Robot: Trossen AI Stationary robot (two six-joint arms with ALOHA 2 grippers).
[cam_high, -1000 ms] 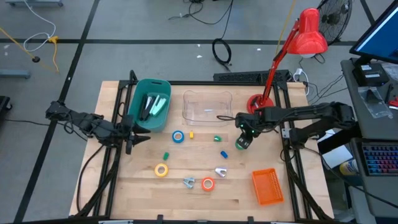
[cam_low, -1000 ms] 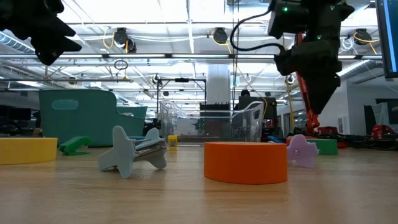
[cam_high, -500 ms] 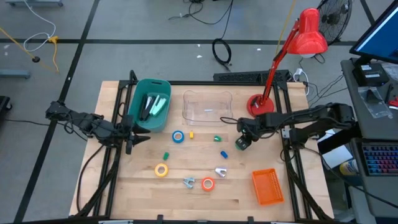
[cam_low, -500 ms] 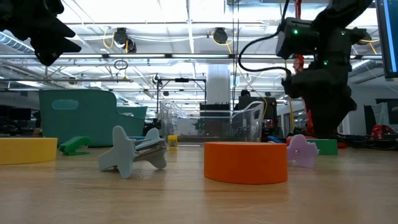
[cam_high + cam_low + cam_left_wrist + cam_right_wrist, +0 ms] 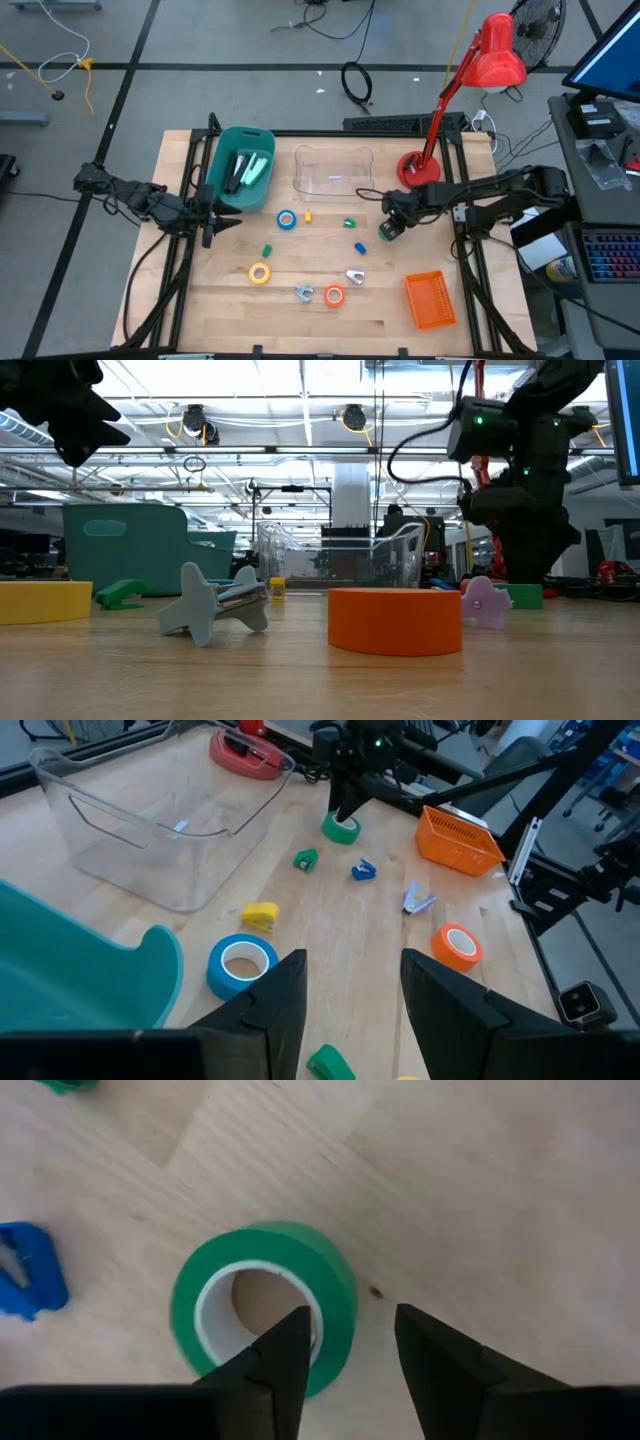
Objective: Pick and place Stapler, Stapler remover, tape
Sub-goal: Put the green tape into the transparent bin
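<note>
My right gripper (image 5: 345, 1365) hangs just above the green tape (image 5: 265, 1305), a smooth ring with a white inner core and hollow centre, lying flat on the pale grained wood of the table (image 5: 230, 290); my two dark fingers stand parted, one over the ring's wall, the other just outside it, holding nothing. My left gripper (image 5: 350, 1000) waits beside the teal bin (image 5: 243, 168), its blunt fingers apart and empty, the glossy blue tape (image 5: 243, 963) lying near it.

A robotics lab or workshop is showing here; a pale wooden worktop (image 5: 230, 300) is sitting on grey taped flooring (image 5: 250, 40); exposed ceiling ducts (image 5: 300, 455) are running overhead; a red desk lamp (image 5: 497, 52) is leaning alongside.
</note>
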